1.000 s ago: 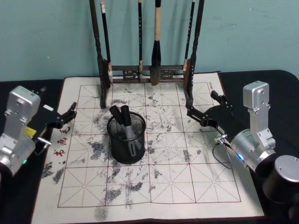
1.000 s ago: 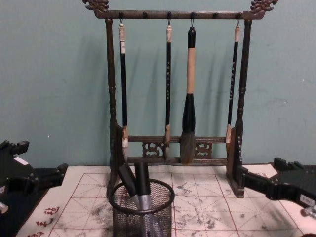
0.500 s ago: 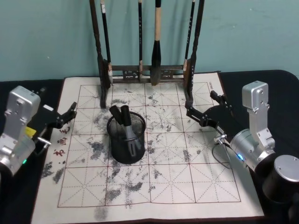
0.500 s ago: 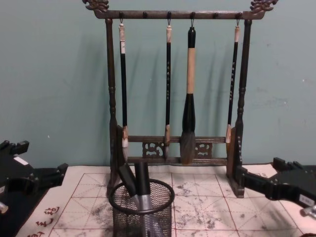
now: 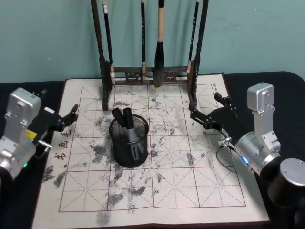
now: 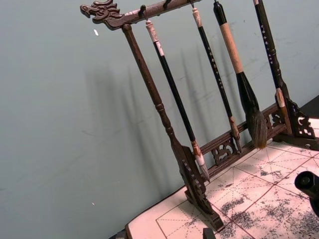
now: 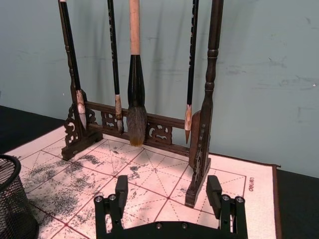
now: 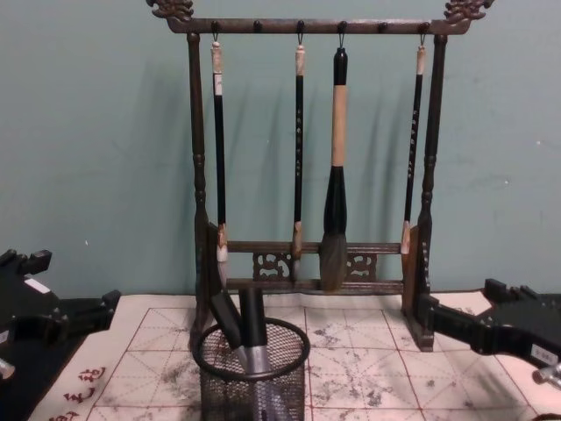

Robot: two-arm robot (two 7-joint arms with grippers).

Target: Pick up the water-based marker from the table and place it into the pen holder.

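Two markers (image 5: 127, 125) are seen standing tilted inside the pen holder (image 5: 129, 151) on the counter, so placement is judged complete; the left gripper (image 5: 69, 117) and right gripper (image 5: 210, 111) are held apart, empty, flanking it

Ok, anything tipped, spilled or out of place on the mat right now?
Nothing stands out. The pen holder stands upright on the ink-stained practice mat with two markers inside; four brushes hang straight on the brush rack.
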